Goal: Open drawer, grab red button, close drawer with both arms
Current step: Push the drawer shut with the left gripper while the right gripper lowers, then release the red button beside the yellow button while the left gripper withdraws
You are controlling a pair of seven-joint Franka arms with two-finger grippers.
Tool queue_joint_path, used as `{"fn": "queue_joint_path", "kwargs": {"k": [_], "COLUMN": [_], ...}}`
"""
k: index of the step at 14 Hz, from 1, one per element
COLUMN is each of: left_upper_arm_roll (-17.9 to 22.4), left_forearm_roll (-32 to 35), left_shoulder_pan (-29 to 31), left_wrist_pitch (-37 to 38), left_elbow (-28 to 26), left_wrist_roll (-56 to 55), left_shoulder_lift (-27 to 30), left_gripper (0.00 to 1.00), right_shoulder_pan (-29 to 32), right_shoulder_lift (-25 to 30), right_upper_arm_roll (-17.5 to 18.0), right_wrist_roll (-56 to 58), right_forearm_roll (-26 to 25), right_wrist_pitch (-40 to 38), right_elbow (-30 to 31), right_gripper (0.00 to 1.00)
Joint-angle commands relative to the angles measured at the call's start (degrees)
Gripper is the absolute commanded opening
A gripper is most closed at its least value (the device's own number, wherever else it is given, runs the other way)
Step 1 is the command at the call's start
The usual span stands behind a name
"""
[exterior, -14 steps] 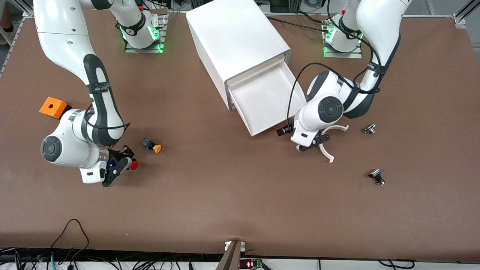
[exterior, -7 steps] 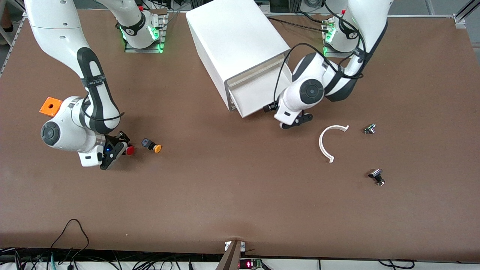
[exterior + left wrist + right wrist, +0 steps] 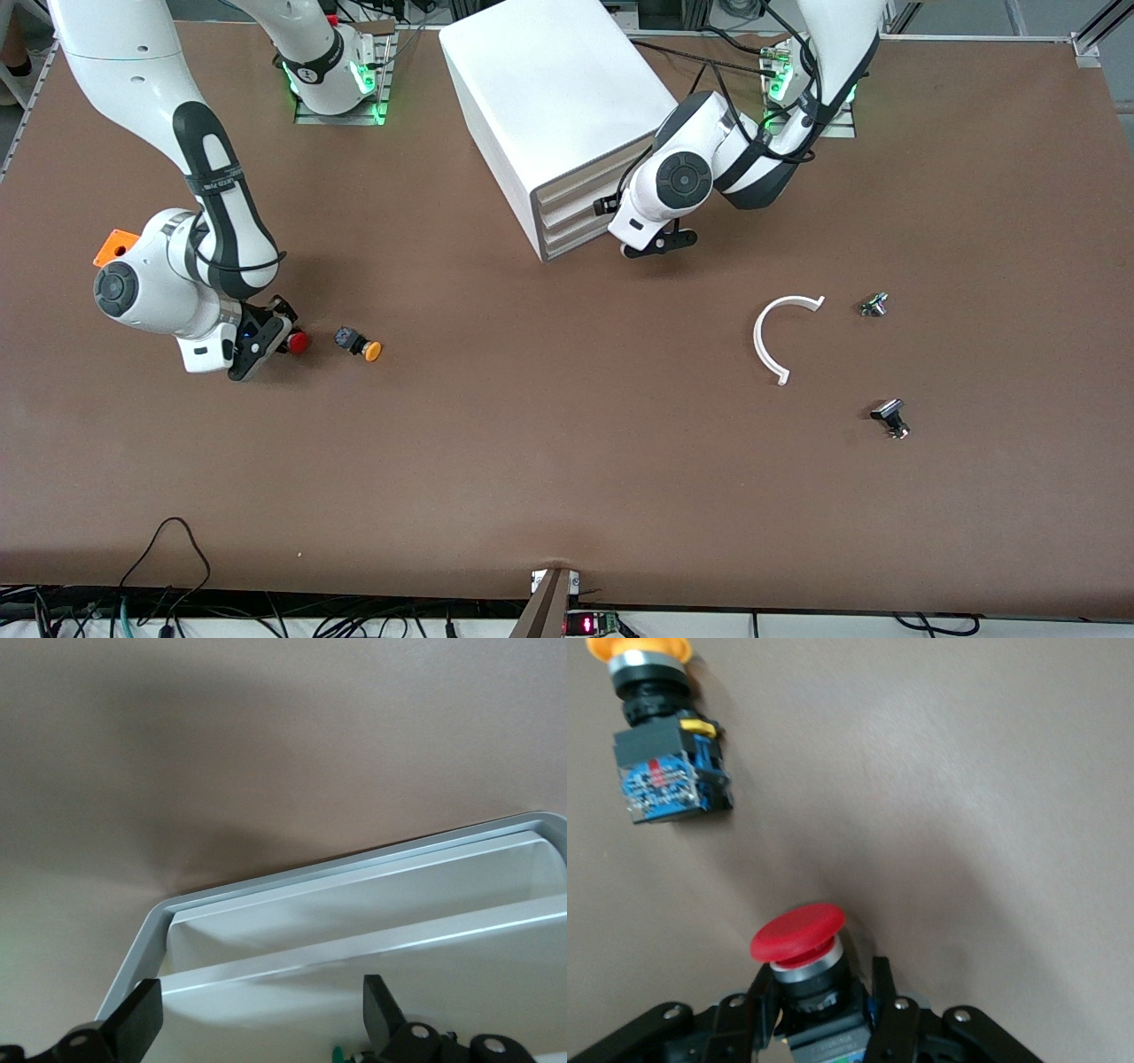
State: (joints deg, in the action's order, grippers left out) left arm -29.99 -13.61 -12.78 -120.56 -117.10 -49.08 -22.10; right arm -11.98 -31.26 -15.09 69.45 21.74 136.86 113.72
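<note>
The drawer (image 3: 567,244), lowest of three in the white cabinet (image 3: 549,97), sits flush with the two above it. My left gripper (image 3: 657,245) is right at the cabinet's front, open, its black fingers spread wide across the drawer fronts (image 3: 354,904); the left gripper (image 3: 257,1028) holds nothing. My right gripper (image 3: 266,341) is low over the table, shut on the dark body of the button (image 3: 299,342). The button's (image 3: 797,935) red cap sticks out past the right gripper (image 3: 820,974).
An orange-capped button (image 3: 359,345) lies on its side just beside the red one, also in the right wrist view (image 3: 656,753). An orange box (image 3: 113,246) is partly hidden by the right arm. A white curved piece (image 3: 769,341) and two small metal parts (image 3: 873,304) (image 3: 890,418) lie toward the left arm's end.
The left gripper pushed the drawer from well open to fully shut. The right gripper carried the red button a short way toward the right arm's base.
</note>
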Motion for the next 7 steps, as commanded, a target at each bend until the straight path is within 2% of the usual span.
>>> {"fn": "queue_joint_path", "kwargs": {"k": [1, 2, 5, 7], "left_upper_arm_roll": [0.01, 0.54, 3.08, 6.68], "left_forearm_roll": [-1.34, -1.16, -0.72, -0.72], "left_shoulder_pan": [0.65, 1.00, 5.29, 7.85], "left_wrist_pitch": [1.20, 1.20, 1.03, 1.03], "left_elbow": [-1.29, -0.85, 0.72, 2.39], "left_wrist_roll": [0.65, 0.65, 4.93, 10.64], "left_shoulder_lift": [2.15, 2.24, 4.78, 6.63], "left_gripper": [0.99, 0.99, 0.99, 0.99], "right_shoulder_pan": [0.55, 0.55, 0.82, 0.91], "right_shoulder_lift": [2.08, 2.08, 3.66, 5.07], "right_upper_arm_roll": [0.50, 0.50, 0.41, 0.41], "right_wrist_roll": [-1.86, -1.78, -2.12, -1.78], "right_forearm_roll": [0.93, 0.84, 1.02, 1.11], "right_wrist_pitch": [0.78, 0.78, -2.45, -6.06], "right_elbow": [1.94, 1.86, 0.81, -1.65], "right_gripper": [0.96, 1.00, 1.00, 1.00]}}
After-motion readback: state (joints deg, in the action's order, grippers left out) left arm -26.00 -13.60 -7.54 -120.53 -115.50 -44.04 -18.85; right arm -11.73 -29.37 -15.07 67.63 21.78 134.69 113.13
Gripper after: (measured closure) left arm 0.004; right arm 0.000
